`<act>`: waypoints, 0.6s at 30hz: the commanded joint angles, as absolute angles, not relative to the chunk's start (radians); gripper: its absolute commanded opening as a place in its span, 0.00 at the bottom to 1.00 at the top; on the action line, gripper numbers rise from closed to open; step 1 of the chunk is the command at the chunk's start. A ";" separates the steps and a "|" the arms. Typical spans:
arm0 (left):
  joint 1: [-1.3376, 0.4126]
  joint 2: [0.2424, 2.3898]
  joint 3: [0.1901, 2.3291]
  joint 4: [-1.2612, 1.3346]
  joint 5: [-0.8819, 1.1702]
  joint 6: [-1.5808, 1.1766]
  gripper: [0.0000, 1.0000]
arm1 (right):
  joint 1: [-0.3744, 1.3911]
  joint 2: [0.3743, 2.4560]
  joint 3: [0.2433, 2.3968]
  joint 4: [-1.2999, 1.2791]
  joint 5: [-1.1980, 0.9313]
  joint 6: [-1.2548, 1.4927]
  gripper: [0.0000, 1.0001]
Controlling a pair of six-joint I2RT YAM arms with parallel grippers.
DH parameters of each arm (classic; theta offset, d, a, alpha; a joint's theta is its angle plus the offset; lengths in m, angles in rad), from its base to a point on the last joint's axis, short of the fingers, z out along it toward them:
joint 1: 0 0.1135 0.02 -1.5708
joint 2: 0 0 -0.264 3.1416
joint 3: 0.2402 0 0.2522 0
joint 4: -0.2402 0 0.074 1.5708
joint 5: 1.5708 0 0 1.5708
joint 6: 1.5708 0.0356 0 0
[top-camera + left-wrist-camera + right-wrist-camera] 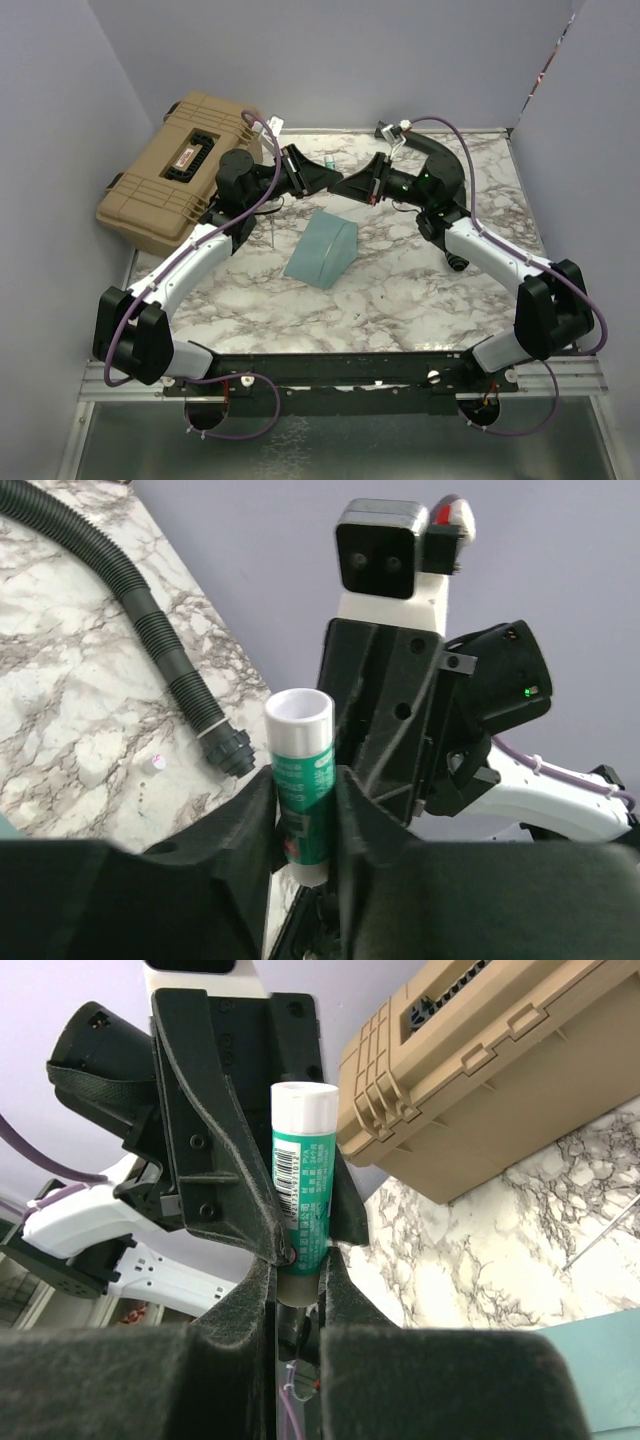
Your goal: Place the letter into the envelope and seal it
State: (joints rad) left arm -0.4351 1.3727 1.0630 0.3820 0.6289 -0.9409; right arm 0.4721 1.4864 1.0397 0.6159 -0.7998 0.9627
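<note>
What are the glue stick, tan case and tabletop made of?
Glue stick: plastic tube by its look, with a glossy green printed label and a smooth white end.
Tan case: matte moulded hard plastic, judging by the ribs and latches.
Tabletop: white with grey marble veining, either real stone or a printed laminate; cannot tell.

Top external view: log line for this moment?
left gripper: shut on glue stick | right gripper: same stick | envelope: on table | letter: unseen
</note>
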 commanded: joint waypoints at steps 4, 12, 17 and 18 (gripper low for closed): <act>-0.442 1.372 1.028 0.345 0.638 -0.843 0.00 | 0.476 1.478 1.059 0.661 -0.824 0.956 0.45; -0.439 1.359 1.073 0.178 0.609 -0.544 0.00 | 0.474 1.323 1.193 0.059 -0.607 0.605 0.75; -0.439 1.359 1.085 0.176 0.675 -0.462 0.00 | 0.475 1.337 1.310 -0.106 -0.419 0.562 0.70; -0.439 1.366 1.091 0.178 0.700 -0.460 0.00 | 0.475 1.365 1.344 -0.119 -0.446 0.549 0.68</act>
